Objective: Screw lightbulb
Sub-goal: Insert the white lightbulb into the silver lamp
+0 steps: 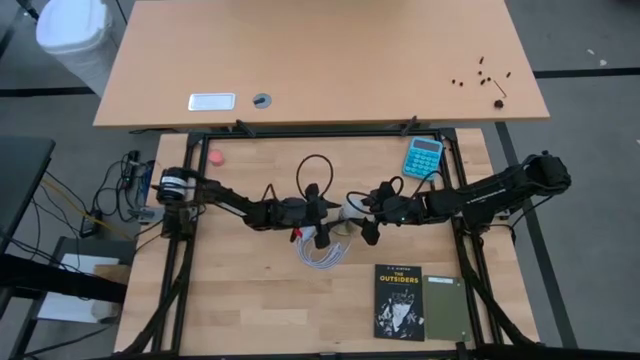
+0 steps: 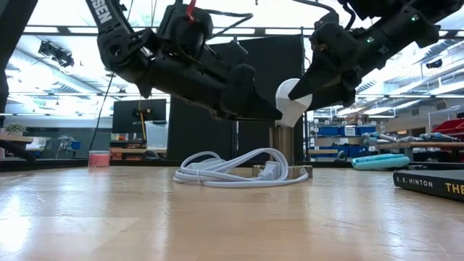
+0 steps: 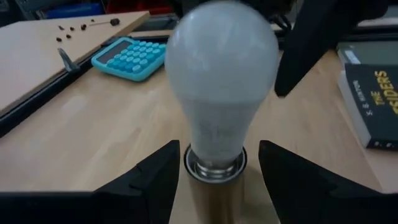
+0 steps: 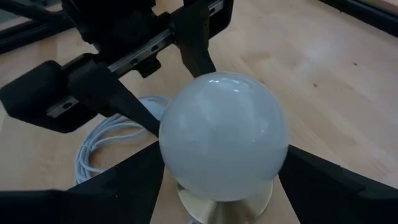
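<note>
We've got the bulb [image 3: 221, 93] sitting upright in the brass socket [image 2: 281, 151] mid-table, right by the coiled white cable [image 2: 232, 172]. Our left gripper [image 3: 214, 180] is down at the bulb's screw base, fingers [image 3: 155, 180] spread apart on either side of it with a gap, not pinching. Our right gripper [image 4: 217, 180] comes in from the other side, its fingers [image 4: 130, 177] straddling the globe; we can't tell if they're actually touching it. Blue calculator [image 1: 423, 157] and a book [image 1: 400, 301] sit off to the right side.
</note>
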Controlling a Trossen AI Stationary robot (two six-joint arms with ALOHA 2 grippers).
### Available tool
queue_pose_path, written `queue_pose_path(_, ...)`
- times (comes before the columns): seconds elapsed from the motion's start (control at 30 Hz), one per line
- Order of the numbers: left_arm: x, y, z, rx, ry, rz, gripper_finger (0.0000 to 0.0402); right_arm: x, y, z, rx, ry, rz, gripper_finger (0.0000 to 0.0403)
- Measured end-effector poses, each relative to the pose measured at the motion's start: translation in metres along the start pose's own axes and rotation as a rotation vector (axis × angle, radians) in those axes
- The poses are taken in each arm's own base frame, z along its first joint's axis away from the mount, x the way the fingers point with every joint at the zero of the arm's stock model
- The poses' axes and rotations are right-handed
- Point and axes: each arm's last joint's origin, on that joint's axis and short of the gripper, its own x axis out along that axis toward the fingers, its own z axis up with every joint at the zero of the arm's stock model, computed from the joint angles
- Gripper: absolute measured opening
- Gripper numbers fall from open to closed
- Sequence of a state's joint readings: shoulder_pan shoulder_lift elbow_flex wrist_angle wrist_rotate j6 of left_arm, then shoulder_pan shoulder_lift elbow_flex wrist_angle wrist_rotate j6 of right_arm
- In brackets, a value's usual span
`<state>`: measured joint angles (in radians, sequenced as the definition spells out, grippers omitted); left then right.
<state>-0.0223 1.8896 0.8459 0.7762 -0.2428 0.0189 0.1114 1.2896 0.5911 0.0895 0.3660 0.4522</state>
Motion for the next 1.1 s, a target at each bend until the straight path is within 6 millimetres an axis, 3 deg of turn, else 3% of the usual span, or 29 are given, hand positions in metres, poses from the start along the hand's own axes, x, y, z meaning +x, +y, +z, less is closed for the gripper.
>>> queue_pose_path(0.47, -0.006, -0.005, 0.003, -0.032, 0.049, -0.023, 0.0224, 0.001, -0.002, 0.002, 0.010, -0.011, -0.003, 0.0309)
queue_pose_path(0.87, -0.027, -0.002, 0.033, -0.018, 0.030, -0.044, 0.0223, 0.001, -0.001, 0.006, 0.024, -0.043, 0.011, 0.0309)
queue_pose_path(1.1, -0.029, -0.003, 0.027, -0.066, 0.113, -0.048, 0.0223, 0.003, -0.005, 0.010, 0.016, -0.056, 0.017, 0.0309)
